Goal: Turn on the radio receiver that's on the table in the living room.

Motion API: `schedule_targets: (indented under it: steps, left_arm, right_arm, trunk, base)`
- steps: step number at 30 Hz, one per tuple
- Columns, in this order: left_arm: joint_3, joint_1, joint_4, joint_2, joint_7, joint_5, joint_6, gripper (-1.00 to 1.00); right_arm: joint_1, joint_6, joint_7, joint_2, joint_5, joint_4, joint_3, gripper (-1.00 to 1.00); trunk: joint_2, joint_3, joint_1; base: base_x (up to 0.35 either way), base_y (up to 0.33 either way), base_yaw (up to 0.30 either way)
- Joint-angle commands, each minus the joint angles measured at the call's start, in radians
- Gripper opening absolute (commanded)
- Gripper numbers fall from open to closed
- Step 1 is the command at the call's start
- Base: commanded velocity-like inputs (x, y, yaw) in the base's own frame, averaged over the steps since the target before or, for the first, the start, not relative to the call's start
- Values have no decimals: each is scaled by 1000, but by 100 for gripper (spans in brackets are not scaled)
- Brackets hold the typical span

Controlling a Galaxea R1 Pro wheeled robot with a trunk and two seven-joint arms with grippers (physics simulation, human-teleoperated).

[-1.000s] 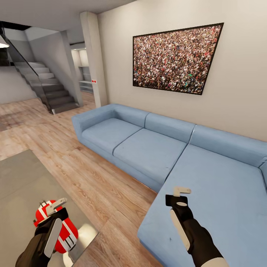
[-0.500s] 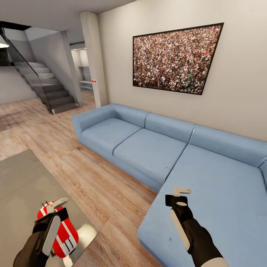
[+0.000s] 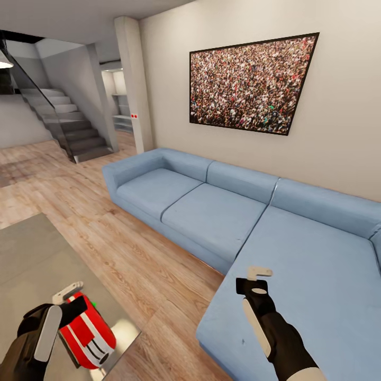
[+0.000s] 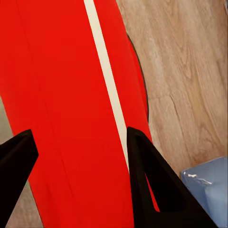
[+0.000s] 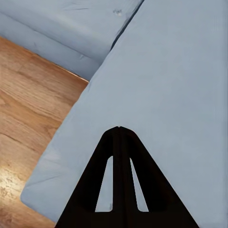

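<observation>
Radio receiver (image 3: 87,337) glossy red plastic (white stripes); table (image 3: 32,254) matt grey; floor (image 3: 137,264) wood.

A glossy red rounded radio receiver (image 3: 87,336) carries white stripes. The flat tabletop (image 3: 32,254) is matte grey, the L-shaped fabric sofa (image 3: 254,233) light blue, the plank floor (image 3: 132,264) light wood, the walls (image 3: 344,116) beige.

Left pincer (image 3: 67,296) fingers spread; right pincer (image 3: 259,273) fingers pressed together, arm extended forward.
</observation>
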Motion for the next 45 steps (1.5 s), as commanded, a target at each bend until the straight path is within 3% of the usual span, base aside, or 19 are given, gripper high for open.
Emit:
schedule_targets:
  steps: [1,5,9,21,27,30,41,45]
  left_arm:
    - [2,0,-1,2,0,-4,6,-100]
    - [-5,0,-32,5,-2,-2,143,-100]
    - [-13,0,-52,13,-2,-2,190,-100]
    - [-12,0,-57,16,9,-9,193,-100]
    - [-9,0,-74,40,140,-26,189,-100]
    - [-9,0,-88,42,163,-28,189,-100]
    - [-9,0,-93,42,191,-27,187,-100]
    - [-10,-2,-93,39,187,-21,187,-100]
  right_arm:
    - [0,0,0,0,0,0,0,-100]
    - [0,0,0,0,-1,0,1,-100]
    - [0,0,0,0,-1,0,1,-100]
    - [0,20,0,0,-2,0,36,-100]
    - [0,20,0,0,-2,0,36,-100]
    - [0,21,0,0,-3,1,36,-100]
    - [0,21,0,0,-3,2,40,-100]
    - [0,21,0,0,-3,3,69,-100]
  trunk:
    - [0,0,0]
    - [0,0,0]
    - [0,0,0]
    - [0,0,0]
    - [0,0,0]
    - [0,0,0]
    - [0,0,0]
    - [0,0,0]
  base:
    - [0,0,0]
    - [0,0,0]
    - [0,0,0]
    - [0,0,0]
    - [0,0,0]
    - [0,0,0]
    - [0,0,0]
    - [0,0,0]
